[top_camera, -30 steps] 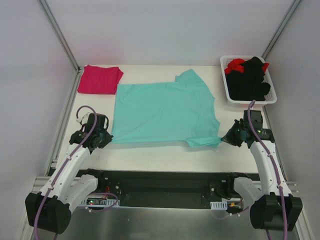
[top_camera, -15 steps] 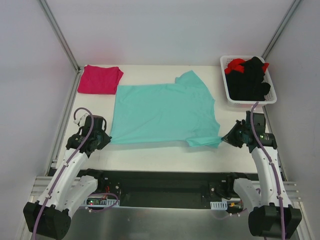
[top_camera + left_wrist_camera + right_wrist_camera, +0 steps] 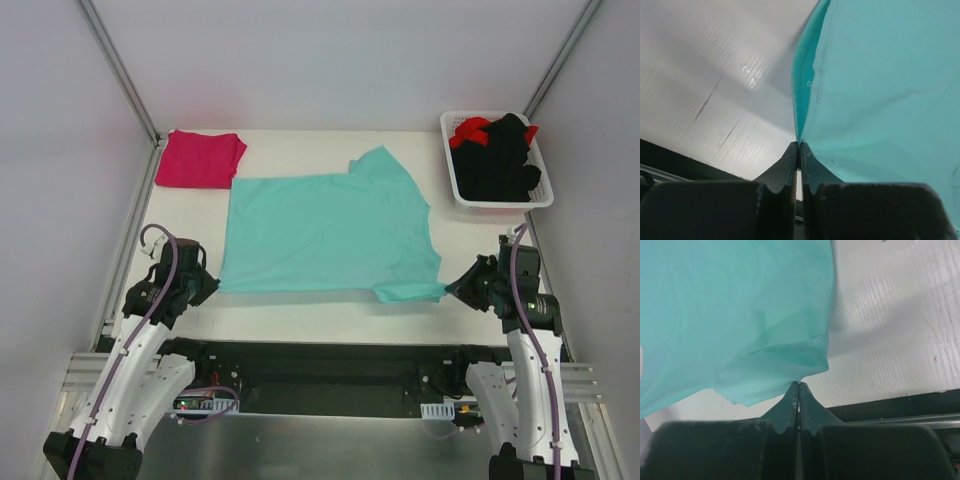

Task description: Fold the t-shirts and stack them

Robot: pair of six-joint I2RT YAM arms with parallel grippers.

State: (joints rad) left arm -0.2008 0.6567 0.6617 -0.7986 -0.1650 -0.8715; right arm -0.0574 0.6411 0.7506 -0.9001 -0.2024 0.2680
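Note:
A teal t-shirt [image 3: 325, 232] lies spread flat across the middle of the white table [image 3: 320, 310]. My left gripper [image 3: 212, 286] is shut on its near left corner, the hem pinched between the fingertips [image 3: 799, 146]. My right gripper [image 3: 450, 290] is shut on the near right corner, where the cloth [image 3: 740, 315] bunches just above the tips [image 3: 798, 385]. A folded magenta-pink t-shirt [image 3: 200, 158] rests at the far left corner of the table, apart from both grippers.
A white basket [image 3: 455, 185] at the far right holds black garments [image 3: 498, 160] and a red one [image 3: 470, 130]. The dark frame [image 3: 320, 365] runs along the near table edge. Metal posts stand at both far corners.
Both arms have drawn back toward the near edge, pulling the teal shirt's near hem with them. The shirt has slid slightly nearer and lies flatter.

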